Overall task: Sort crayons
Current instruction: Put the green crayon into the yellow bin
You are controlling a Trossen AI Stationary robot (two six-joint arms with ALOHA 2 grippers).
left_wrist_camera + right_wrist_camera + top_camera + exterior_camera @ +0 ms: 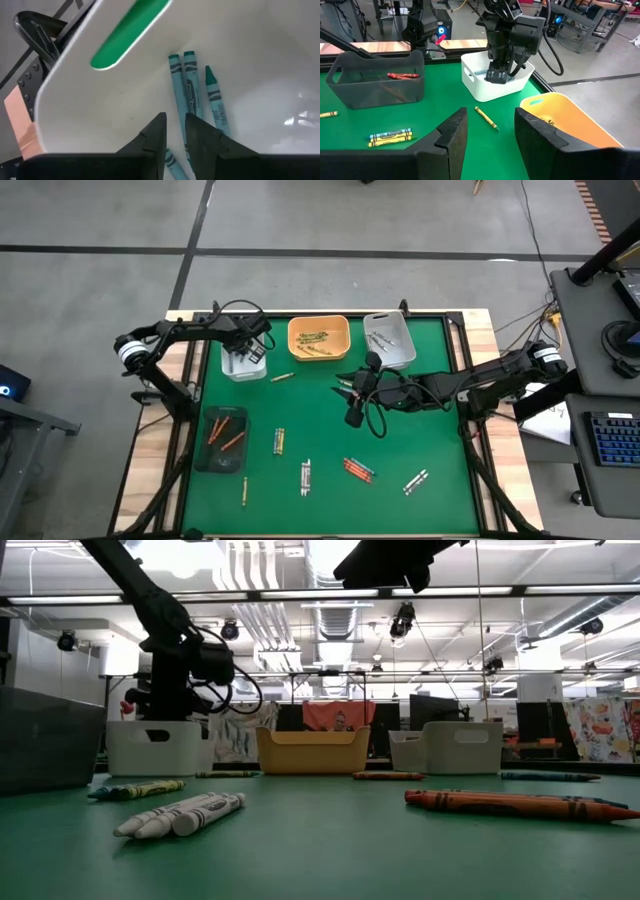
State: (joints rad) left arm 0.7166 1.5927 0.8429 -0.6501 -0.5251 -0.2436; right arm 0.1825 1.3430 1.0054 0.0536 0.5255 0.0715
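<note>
- The left gripper [250,352] hangs inside the white bin [228,367] at about ten o'clock on the green table [330,490]. In its wrist view the fingers [152,140] stand a little apart with nothing between them.
- Three teal-blue crayons [187,85] lie on the bin floor just past those fingertips, so I judge the step in hand to be a drop-off into this bin.
- To finish it well, part the fingers a touch more, then lift straight up so the tips clear the bin wall without dragging it.
- The right gripper [352,402] hovers near the table's centre with its jaws partly open and empty.
- From its wrist view an olive-yellow crayon [485,117] lies on the mat between it and the white bin, the nearest loose piece.
- Other bins: the orange bin [340,345] at twelve o'clock holds olive crayons, the grey bin [405,352] at one o'clock holds pale ones, the dark bin [205,450] at eight o'clock holds red-orange ones.
- Loose crayons remain across the near half: a white bundle [185,815] around six o'clock, a red-orange pair [358,470] at five o'clock, more toward seven.
- For the next pick, come down square over one stick and grip across its middle.
</note>
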